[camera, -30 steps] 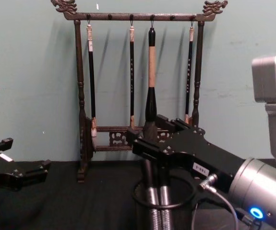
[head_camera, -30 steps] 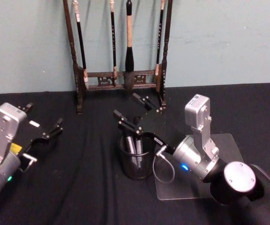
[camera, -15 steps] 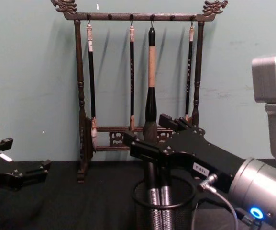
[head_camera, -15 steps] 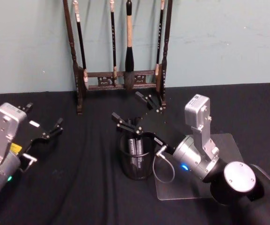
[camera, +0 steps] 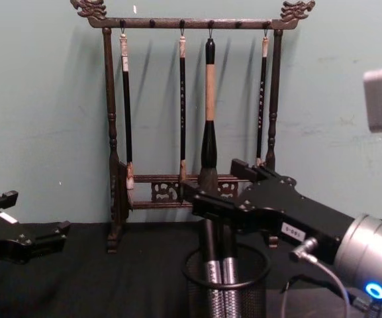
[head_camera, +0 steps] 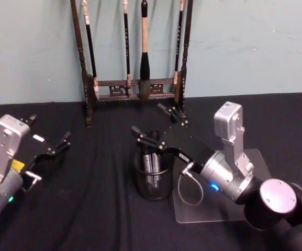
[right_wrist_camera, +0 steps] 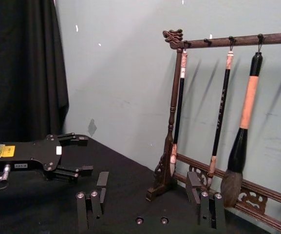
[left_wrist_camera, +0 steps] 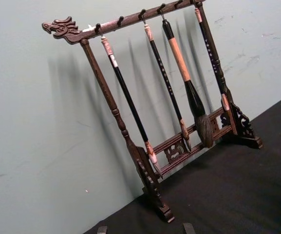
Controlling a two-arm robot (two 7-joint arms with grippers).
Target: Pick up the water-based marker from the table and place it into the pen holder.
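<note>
The right gripper (head_camera: pixel 158 127) hangs spread open and empty just above the pen holder (head_camera: pixel 152 178), where two markers (camera: pixel 218 281) stand upright. If it pulls away low, a finger could catch the rim and tip the holder (it looks light). The left gripper (head_camera: pixel 48 137) is parked open over the worktop (head_camera: pixel 88 198). One brush rack (head_camera: pixel 135 63) holds four brushes.

A matt black cloth is seen covering the desk (head_camera: pixel 88 209). The black wire-mesh cylindrical pen holder (head_camera: pixel 152 180) is showing a smooth rim and silvery metallic barrels inside. The dark carved wooden brush rack (camera: pixel 111 132) is looking lightly glossy. A clear glossy plastic sheet (head_camera: pixel 255 159) is lying flat.
</note>
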